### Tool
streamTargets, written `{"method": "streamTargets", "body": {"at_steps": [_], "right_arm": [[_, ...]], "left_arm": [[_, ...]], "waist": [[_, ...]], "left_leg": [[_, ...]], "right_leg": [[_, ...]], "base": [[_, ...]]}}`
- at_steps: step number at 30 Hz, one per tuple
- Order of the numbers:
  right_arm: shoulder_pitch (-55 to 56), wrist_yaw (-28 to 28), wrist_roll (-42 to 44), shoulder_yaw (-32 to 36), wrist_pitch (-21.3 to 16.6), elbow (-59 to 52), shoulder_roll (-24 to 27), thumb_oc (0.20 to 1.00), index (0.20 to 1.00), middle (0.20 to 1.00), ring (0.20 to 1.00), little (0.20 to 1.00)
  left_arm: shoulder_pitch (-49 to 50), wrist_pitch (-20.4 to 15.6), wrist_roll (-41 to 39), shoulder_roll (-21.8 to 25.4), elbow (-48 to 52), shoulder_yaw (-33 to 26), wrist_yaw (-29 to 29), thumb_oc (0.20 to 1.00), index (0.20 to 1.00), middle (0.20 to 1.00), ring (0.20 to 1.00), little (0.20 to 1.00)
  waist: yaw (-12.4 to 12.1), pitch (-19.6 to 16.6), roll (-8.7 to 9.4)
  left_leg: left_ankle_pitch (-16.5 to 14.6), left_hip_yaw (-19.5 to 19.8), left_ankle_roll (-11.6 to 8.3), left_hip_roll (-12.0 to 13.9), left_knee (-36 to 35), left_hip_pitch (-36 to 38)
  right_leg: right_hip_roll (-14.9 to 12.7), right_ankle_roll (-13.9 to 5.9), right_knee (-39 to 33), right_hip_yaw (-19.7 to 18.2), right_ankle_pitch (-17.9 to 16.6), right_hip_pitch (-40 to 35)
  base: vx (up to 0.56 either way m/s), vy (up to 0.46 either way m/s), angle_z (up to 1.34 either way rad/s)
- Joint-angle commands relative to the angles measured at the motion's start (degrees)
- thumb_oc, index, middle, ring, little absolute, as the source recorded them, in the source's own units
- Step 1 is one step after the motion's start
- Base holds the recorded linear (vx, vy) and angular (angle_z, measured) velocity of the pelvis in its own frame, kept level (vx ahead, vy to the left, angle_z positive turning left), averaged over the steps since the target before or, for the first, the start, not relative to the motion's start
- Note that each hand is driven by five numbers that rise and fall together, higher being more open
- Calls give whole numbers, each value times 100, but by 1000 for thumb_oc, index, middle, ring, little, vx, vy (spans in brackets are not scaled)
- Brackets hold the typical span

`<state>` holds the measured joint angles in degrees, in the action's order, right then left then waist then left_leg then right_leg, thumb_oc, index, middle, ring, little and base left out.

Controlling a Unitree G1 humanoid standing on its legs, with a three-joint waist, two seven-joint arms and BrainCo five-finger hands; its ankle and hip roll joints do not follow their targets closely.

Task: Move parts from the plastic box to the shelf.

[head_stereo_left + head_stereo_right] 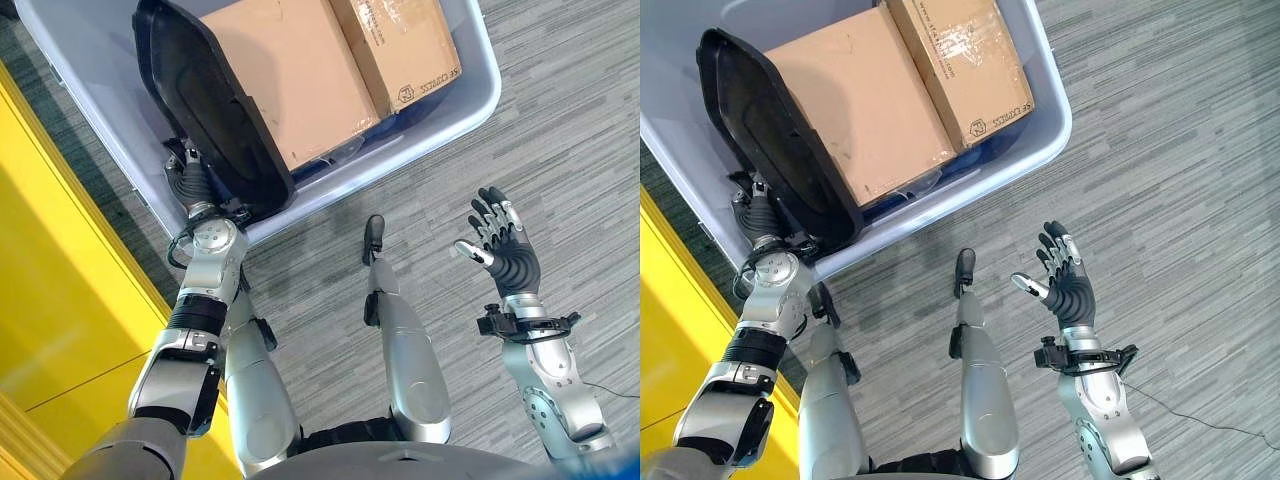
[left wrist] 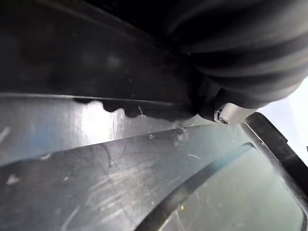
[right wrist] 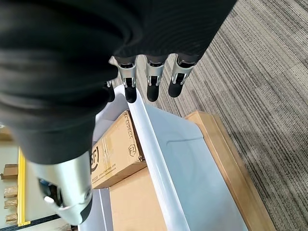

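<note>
Nearest to you, the right hand (image 1: 1068,283) hangs over the grey carpet (image 1: 1180,180) with its fingers spread and straight, holding nothing, well apart from the plastic box (image 1: 1040,130). On the other side, your left hand (image 1: 190,180) reaches up against the lower edge of the black part (image 1: 215,105), a big curved shell that leans over the box's near wall. You cannot tell from here whether those fingers are clamped on it (the shell hides them, and the left wrist view gives just dark scuffed plastic up close). Past that, two cardboard cartons (image 1: 880,100) lie flat inside the box, side by side and touching, with the black part tilted against the larger one.

As a judgement: the shell looks stiff, thin and fairly light, but wide and awkward, so it will likely swing if held at one corner. Its glossy face looks slippery; take it by the rolled rim, and bring your free hand to the opposite edge before lifting it clear of the wall.
</note>
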<state>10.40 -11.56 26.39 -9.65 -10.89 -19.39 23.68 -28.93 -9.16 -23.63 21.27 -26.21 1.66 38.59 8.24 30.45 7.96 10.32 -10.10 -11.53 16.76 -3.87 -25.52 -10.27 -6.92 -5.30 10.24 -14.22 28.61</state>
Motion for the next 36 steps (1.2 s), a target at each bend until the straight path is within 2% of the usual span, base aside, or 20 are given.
{"method": "streamTargets", "body": {"at_steps": [1, 4, 6, 8, 10, 11, 17, 21, 24, 27, 28, 29, 31, 33, 34, 36], "right_arm": [[-76, -18, 54, 591, -213, -184, 142, 1000, 1000, 1000, 1000, 1000], [-96, -4, 43, 656, -207, -129, 125, 1000, 1000, 1000, 1000, 1000], [-101, 66, 55, 758, -174, -38, 132, 1000, 1000, 1000, 1000, 1000], [-119, 97, 49, 795, -161, -1, 149, 1000, 1000, 1000, 1000, 1000], [-145, 137, 31, 827, -151, 39, 141, 1000, 1000, 1000, 1000, 1000], [-144, 163, 27, 850, -150, 38, 143, 1000, 1000, 1000, 1000, 1000], [-139, 292, 46, 961, -131, 103, 159, 1000, 1000, 1000, 1000, 1000], [-122, 328, 65, 1004, -123, 135, 152, 1000, 1000, 1000, 1000, 1000], [-22, 456, 93, 1067, -59, 204, 97, 1000, 1000, 1000, 1000, 1000], [26, 536, 110, 1116, -31, 242, 91, 1000, 1000, 1000, 1000, 1000], [69, 605, 139, 1160, -9, 298, 81, 1000, 1000, 1000, 1000, 1000], [69, 605, 139, 1160, -9, 298, 81, 1000, 1000, 1000, 1000, 1000], [102, 705, 117, 1232, 29, 386, 58, 1000, 1000, 1000, 1000, 1000], [104, 756, 118, 1233, 41, 418, 57, 1000, 1000, 1000, 1000, 1000], [127, 840, 131, 1231, 81, 475, 57, 1000, 1000, 1000, 1000, 1000], [145, 894, 146, 1235, 106, 485, 63, 1000, 1000, 1000, 1000, 1000]], "left_arm": [[609, -100, 566, 281, 385, -258, 54, 200, 200, 200, 200, 200], [966, -74, 880, 385, 898, -533, 112, 200, 200, 200, 200, 200], [1542, 0, 1528, 549, 1668, -939, 139, 200, 200, 200, 200, 200], [1748, 40, 1773, 635, 1938, -1091, 112, 200, 200, 200, 200, 200], [1870, 28, 1956, 726, 2164, -1276, 123, 200, 200, 200, 200, 200], [1913, 8, 2034, 759, 2299, -1336, 105, 200, 200, 200, 200, 200], [2169, -149, 2366, 964, 2995, -1676, 20, 200, 200, 200, 200, 200], [2270, -274, 2296, 942, 3284, -1690, -141, 200, 200, 200, 200, 200], [2601, -502, 1943, 884, 3714, -1577, -682, 200, 200, 200, 200, 200], [2810, -566, 1734, 863, 3838, -1483, -994, 200, 200, 200, 200, 200], [3017, -568, 1616, 855, 3938, -1409, -1300, 200, 200, 200, 200, 200], [3017, -568, 1616, 855, 3938, -1409, -1300, 200, 200, 200, 200, 200], [3337, -627, 1225, 782, 4096, -1259, -1776, 200, 200, 200, 200, 200], [3446, -620, 1104, 762, 4134, -1211, -1962, 200, 200, 200, 200, 200], [3649, -604, 834, 701, 4169, -1113, -2234, 200, 200, 200, 200, 200], [3732, -583, 748, 688, 4176, -1094, -2353, 200, 200, 200, 200, 200]], "waist": [[31, -68, -36], [-32, -71, -119], [-134, -277, -251], [-167, -358, -296], [-197, -456, -346], [-207, -461, -360], [-268, -754, -520], [-283, -854, -583], [-298, -1029, -692], [-302, -1118, -744], [-320, -1209, -785], [-319, -1207, -785], [-340, -1316, -858], [-344, -1363, -880], [-351, -1443, -918], [-354, -1497, -941]], "left_leg": [[-456, -75, 248, -92, 499, 107], [-465, -83, 252, -112, 439, 283], [-463, -108, 254, -138, 268, 560], [-474, -126, 255, -147, 219, 687], [-480, -132, 256, -160, 178, 772], [-372, -167, 303, -172, 189, 743], [-427, -180, 300, -201, 78, 1076], [-469, -181, 305, -212, 64, 1227], [-538, -152, 324, -229, 76, 1457], [-567, -141, 328, -229, 97, 1566], [-604, -124, 338, -209, 115, 1681], [-604, -124, 338, -208, 114, 1683], [-653, -96, 350, -170, 184, 1827], [-646, -68, 360, -140, 222, 1858], [-680, -41, 367, -89, 263, 1993], [-659, -38, 370, -49, 268, 2027]], "right_leg": [[-607, -381, 655, -103, 998, -503], [-627, -393, 656, -77, 1010, -651], [-692, -411, 586, -47, 1039, -883], [-711, -421, 559, -31, 1053, -981], [-732, -427, 535, -4, 1065, -1058], [-746, -386, 541, 14, 970, -1034], [-807, -409, 508, 41, 1047, -1335], [-817, -405, 517, 35, 1102, -1473], [-822, -400, 553, 29, 1189, -1695], [-806, -389, 573, 18, 1255, -1810], [-793, -374, 619, 31, 1333, -1933], [-793, -374, 618, 31, 1333, -1935], [-750, -350, 800, 17, 1535, -2069], [-715, -322, 900, 6, 1590, -2093], [-661, -290, 1094, -19, 1791, -2203], [-634, -264, 1175, -7, 1832, -2210]], "base": [[6, 11, -3], [12, 5, -1], [80, 28, 1], [66, 19, 7], [11, 11, 8], [-37, 19, 1], [47, 4, 6], [35, 5, 0], [57, -2, 0], [41, -13, 1], [44, -24, 2], [48, -39, 2], [15, -31, 4], [2, -54, 7], [11, -69, 10], [-6, -61, 14]]}}
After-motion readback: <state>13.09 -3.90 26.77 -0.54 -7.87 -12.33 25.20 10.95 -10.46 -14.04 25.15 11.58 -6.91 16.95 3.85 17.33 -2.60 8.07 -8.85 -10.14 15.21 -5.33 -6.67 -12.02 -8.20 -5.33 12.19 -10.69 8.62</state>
